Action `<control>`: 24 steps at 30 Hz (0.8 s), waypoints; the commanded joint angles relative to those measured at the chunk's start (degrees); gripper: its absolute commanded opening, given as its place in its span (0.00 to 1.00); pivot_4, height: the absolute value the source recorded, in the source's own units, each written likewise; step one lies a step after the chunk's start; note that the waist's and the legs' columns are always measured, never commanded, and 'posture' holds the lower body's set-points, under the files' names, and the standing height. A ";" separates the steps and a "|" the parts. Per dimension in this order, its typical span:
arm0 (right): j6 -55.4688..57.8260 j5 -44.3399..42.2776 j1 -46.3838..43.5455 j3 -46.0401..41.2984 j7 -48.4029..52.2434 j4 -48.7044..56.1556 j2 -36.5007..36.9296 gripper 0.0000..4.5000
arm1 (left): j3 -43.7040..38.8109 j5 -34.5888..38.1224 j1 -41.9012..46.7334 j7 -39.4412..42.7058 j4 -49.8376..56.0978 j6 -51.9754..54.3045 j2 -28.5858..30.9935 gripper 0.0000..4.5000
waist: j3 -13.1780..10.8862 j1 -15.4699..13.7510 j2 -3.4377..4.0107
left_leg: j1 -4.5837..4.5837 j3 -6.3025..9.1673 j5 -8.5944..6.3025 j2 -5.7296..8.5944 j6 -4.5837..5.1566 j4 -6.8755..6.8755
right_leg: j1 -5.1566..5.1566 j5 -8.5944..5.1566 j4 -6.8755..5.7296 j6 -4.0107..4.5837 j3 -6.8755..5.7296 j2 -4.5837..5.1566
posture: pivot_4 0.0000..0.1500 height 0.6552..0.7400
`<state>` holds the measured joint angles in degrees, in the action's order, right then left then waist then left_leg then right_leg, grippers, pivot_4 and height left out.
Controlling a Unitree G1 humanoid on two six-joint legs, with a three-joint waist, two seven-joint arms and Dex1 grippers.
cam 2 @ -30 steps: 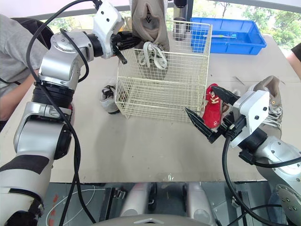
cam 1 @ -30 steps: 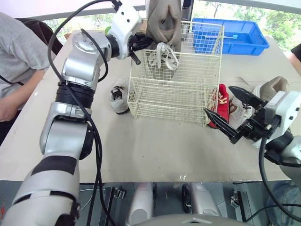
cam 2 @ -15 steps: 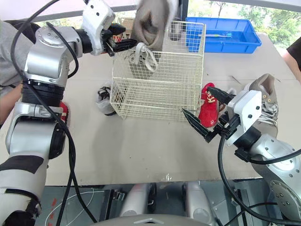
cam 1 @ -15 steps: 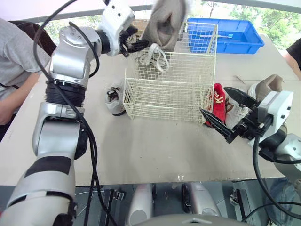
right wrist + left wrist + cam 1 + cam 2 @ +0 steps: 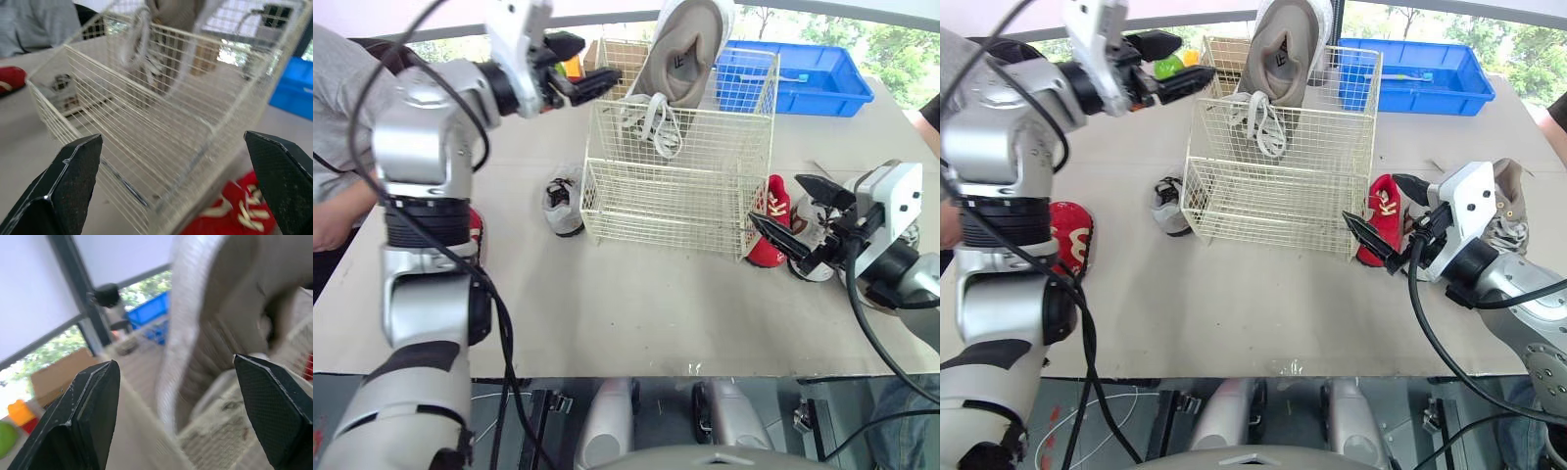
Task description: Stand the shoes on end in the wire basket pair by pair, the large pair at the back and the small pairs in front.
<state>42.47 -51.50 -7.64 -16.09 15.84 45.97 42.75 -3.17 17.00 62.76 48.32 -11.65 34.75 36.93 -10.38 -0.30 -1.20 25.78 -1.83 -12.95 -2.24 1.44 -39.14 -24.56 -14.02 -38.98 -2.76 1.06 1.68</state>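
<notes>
The white wire basket (image 5: 680,186) stands mid-table. One large beige shoe (image 5: 683,54) stands on end at its back wall, laces hanging inside. My left gripper (image 5: 592,61) hovers open just left of the basket's top rim, apart from that shoe; its wrist view shows the shoe (image 5: 215,328) beyond the spread fingers. My right gripper (image 5: 775,199) is open at the basket's right front corner, beside a red shoe (image 5: 771,220). The other large beige shoe (image 5: 1511,201) lies behind my right arm. A small grey shoe (image 5: 563,196) lies left of the basket, and another red shoe (image 5: 1069,235) lies further left.
A blue bin (image 5: 818,73) sits behind the basket at the back right. A person in a grey shirt (image 5: 342,127) is at the table's left edge. A cardboard box (image 5: 607,49) with small coloured items stands behind the basket. Bare tabletop (image 5: 636,304) lies in front.
My left gripper opened, let go of the large beige shoe and drew back to the left; the shoe now stands in the basket's back. The right arm shifted slightly.
</notes>
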 commanded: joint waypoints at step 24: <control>-1.96 -3.71 1.94 -3.04 -0.73 7.28 2.19 1.00 | 2.78 -9.22 -0.54 -23.27 -3.50 -14.45 -19.73 0.30 | 0.04 -0.43 -0.03 | -0.08 0.03 -0.01 0.05 0.01 -0.09 | 0.13 0.01 0.02 -0.01 0.04 0.00 | 1.00 1.00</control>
<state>41.13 -54.53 -5.75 -18.23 15.65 51.31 44.76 1.88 7.05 61.93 27.11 -16.17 19.63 17.53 -10.34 -0.73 -1.24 25.69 -1.80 -12.95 -2.20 1.45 -39.23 -24.44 -14.02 -38.97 -2.78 1.10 1.67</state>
